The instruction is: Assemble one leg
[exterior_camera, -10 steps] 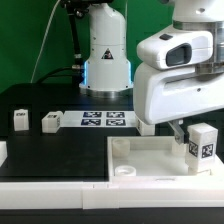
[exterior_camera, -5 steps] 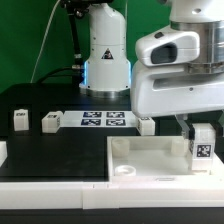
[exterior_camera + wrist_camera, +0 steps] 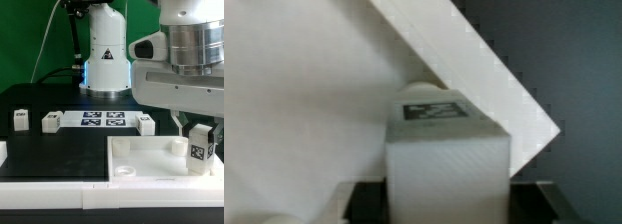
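My gripper (image 3: pixel 199 132) is shut on a white leg (image 3: pixel 201 149) with a black-and-white tag on its side, held upright at the exterior view's right. The leg stands in or just above the near right corner of the large white tabletop (image 3: pixel 140 163); contact cannot be told. In the wrist view the leg (image 3: pixel 448 140) runs out from between the dark fingers (image 3: pixel 367 202), its tagged end at the tabletop's corner (image 3: pixel 331 90). Three more legs stand on the black table: two at the left (image 3: pixel 20 119) (image 3: pixel 50 122) and one by the arm (image 3: pixel 146 124).
The marker board (image 3: pixel 105 120) lies at the back middle of the black table. A white robot base (image 3: pixel 107 55) stands behind it. A white part (image 3: pixel 3 152) shows at the left edge. Green wall behind.
The gripper has turned about its axis while holding the leg; the leg stays at the tabletop's right corner, shifted only slightly.
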{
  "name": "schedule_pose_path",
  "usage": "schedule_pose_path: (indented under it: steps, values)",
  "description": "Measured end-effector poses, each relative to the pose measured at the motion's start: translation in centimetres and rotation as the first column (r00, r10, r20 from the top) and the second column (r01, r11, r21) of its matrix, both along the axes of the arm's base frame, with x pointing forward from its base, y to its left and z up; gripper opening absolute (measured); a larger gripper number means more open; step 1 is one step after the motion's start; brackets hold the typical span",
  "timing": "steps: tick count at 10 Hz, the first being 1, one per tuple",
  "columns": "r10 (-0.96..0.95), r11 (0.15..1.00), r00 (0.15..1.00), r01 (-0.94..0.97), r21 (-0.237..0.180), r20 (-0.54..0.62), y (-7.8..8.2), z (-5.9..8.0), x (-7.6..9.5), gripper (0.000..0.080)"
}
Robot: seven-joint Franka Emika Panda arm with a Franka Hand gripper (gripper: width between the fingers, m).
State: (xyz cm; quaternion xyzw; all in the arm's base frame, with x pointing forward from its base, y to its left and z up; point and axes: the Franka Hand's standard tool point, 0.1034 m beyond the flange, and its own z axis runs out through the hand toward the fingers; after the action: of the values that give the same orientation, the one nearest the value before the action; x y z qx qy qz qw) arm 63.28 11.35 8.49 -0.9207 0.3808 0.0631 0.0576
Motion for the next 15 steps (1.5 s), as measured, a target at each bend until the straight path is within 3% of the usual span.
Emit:
schedule_pose_path:
  steps: [3, 4, 5, 6, 8, 11, 13, 15]
  values:
    - [-0.136, 0.991, 0.990, 0.135, -0.013, -0.024, 0.1, 0.0, -0.1, 0.0291]
    - [-0.093, 0.996, 0.995, 0.093, -0.009, -0.018, 0.1, 0.0, -0.1, 0.0523]
    - [-0.071, 0.997, 0.997, 0.071, -0.009, -0.015, 0.1, 0.0, -0.1, 0.0523]
    - [0.061, 0.998, 0.998, -0.061, -0.012, 0.004, 0.5, 0.0, -0.2, 0.0610]
    - [0.308, 0.951, 0.951, -0.307, -0.029, 0.031, 1.3, 0.1, -0.3, 0.0640]
    - [0.701, 0.712, 0.708, -0.701, -0.033, 0.084, 1.1, 0.1, -0.2, 0.0649]
    - [0.794, 0.606, 0.601, -0.795, -0.032, 0.096, 0.7, -0.1, -0.3, 0.0649]
    - [0.896, 0.436, 0.429, -0.899, -0.042, 0.111, 0.5, -0.2, -0.3, 0.0649]
